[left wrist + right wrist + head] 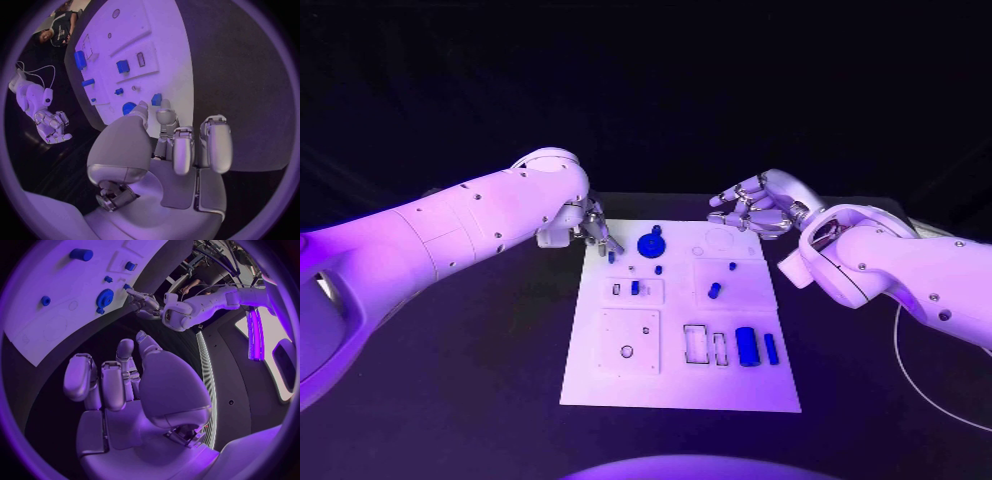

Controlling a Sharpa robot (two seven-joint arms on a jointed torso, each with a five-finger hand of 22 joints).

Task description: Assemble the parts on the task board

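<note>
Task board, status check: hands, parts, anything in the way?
Left hand at the task board far-left corner, holding nothing visible. Right hand curled, empty, beyond far-right corner. Round blue part seated, others scattered. Nothing blocking.

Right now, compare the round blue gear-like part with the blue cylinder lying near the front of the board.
The round blue gear-like part is a flat disc; the blue cylinder is a long bar lying on its side. The disc sits at the task board's far edge, beside the left hand; the cylinder lies nearer the robot, away from both hands. Both are blue and rest on the board.
</note>
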